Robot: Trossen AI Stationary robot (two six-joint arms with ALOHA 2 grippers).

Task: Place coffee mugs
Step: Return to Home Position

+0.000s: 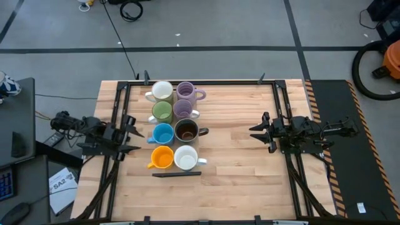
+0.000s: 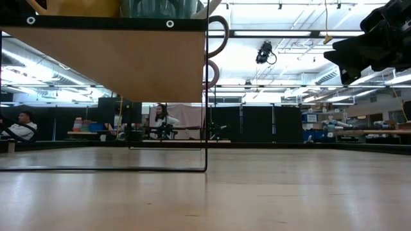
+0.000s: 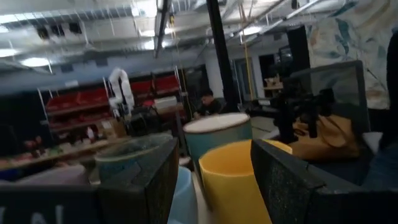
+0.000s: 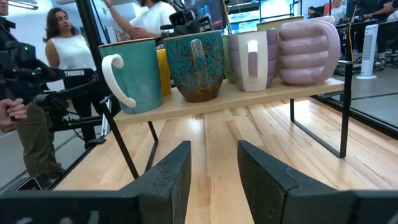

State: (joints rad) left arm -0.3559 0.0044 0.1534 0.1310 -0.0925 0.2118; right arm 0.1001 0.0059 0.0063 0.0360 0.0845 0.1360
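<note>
All eight coffee mugs (image 1: 186, 130) stand in two rows of four on the raised shelf (image 4: 249, 99), packed close so that all fit, so I judge the placing done. My left gripper (image 1: 132, 134) rests just beside the shelf and my right gripper (image 1: 253, 133) well apart from it across the wooden table (image 1: 237, 181), both empty with fingers spread. A dark strip (image 1: 177, 174) runs along the end of the shelf, part of its frame. People (image 4: 68, 56) stand in the workshop beyond.
</note>
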